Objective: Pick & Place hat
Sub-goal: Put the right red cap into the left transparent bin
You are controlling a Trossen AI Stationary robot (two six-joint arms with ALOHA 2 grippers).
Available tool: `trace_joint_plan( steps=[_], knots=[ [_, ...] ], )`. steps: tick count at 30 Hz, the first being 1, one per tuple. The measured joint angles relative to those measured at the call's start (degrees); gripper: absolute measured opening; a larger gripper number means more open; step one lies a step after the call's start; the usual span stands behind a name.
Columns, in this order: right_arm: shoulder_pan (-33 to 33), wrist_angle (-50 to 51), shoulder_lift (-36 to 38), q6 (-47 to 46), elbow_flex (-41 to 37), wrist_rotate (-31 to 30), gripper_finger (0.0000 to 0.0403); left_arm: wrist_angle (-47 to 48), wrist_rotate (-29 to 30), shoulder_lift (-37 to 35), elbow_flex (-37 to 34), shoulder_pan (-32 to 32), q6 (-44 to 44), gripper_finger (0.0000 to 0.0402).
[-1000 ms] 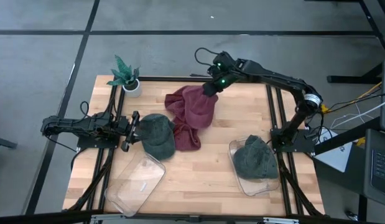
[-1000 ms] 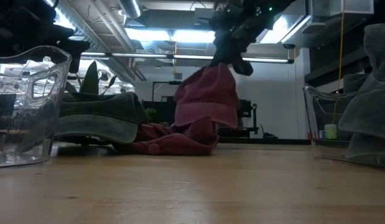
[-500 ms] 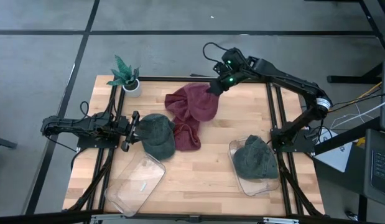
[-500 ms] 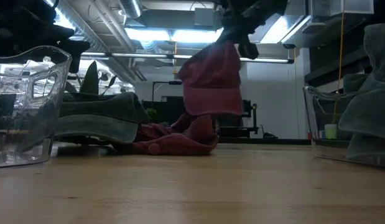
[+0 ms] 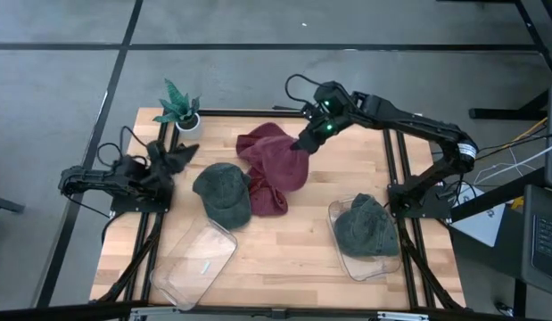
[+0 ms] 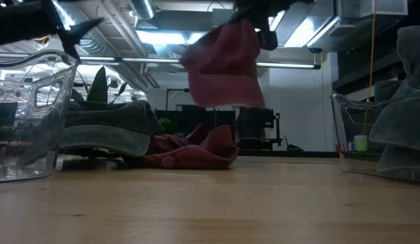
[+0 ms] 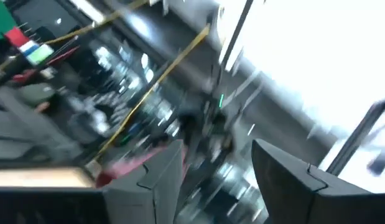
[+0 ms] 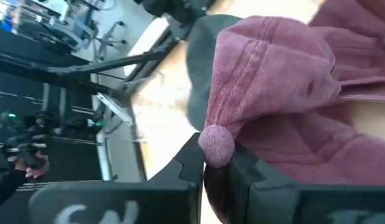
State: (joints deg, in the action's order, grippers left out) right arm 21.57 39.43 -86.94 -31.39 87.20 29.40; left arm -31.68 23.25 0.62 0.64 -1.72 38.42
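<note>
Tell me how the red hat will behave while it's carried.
Likely floppy: pinched at its top button by the right gripper, the red hat sags in folds. Probably light: that small pinch lifts it in the low view. It may swing or snag the second red hat beneath.

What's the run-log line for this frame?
right gripper: shut on red hat, lifted | left gripper: open, empty | green hat: on table
</note>
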Motion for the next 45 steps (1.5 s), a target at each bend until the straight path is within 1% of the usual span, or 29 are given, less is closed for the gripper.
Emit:
trace_joint_plan(
  steps=[5,9,11,14,17,20,22,27,29,32,35,40,45],
  knots=[
    [-3.1,-5.5,0.0,-5.5,0.0,-3.2,0.0034,-7.9,5.1,0.0,0.0,0.0,4.1,0.0185],
    [-5.2,-10.3,0.0,-10.1,0.0,-6.9,0.0034,-10.9,6.6,0.0,0.0,0.0,5.9,0.0185],
    [-5.9,-12.9,0.0,-11.8,0.0,-8.4,0.0034,-10.3,5.4,0.0,0.0,0.0,5.9,0.0185],
    [-6.9,-15.9,0.0,-13.6,0.0,-9.8,0.0034,-9.7,-0.5,0.7,0.1,0.0,4.7,0.0185],
    [-7.8,-18.0,0.0,-14.8,0.0,-9.9,0.0034,-4.8,-5.6,3.3,1.3,0.0,4.2,0.0185],
    [-8.4,-19.1,0.0,-16.9,0.0,-8.9,0.0034,4.3,-9.5,7.5,6.0,0.0,0.8,0.0185],
    [-8.5,-18.9,0.0,-17.7,0.0,-8.3,0.0035,9.3,-10.4,11.2,9.3,0.0,-3.3,0.0185],
    [-9.2,-18.4,-0.1,-18.1,0.0,-8.2,0.0035,14.0,-10.5,19.1,18.9,0.0,-16.4,0.0185],
    [-9.6,-18.1,-0.1,-18.1,0.0,-8.2,0.0035,19.4,-10.8,22.0,23.2,0.0,-19.4,0.0185],
    [-10.3,-18.1,-0.7,-16.6,0.0,-8.1,0.0035,26.7,-14.3,27.0,30.2,0.0,-21.8,0.0185],
    [-11.6,-18.2,-1.9,-13.3,0.0,-6.5,0.0035,32.3,-17.9,32.4,36.2,0.0,-23.9,0.0184],
    [-13.8,-18.3,-4.2,-7.5,0.0,-5.5,0.0035,39.8,-19.2,40.8,44.6,0.0,-26.6,0.0184],
    [-15.1,-19.5,-5.9,-3.8,0.0,-5.4,0.0035,46.2,-23.1,47.4,50.5,0.0,-26.7,0.0184]
  ],
)
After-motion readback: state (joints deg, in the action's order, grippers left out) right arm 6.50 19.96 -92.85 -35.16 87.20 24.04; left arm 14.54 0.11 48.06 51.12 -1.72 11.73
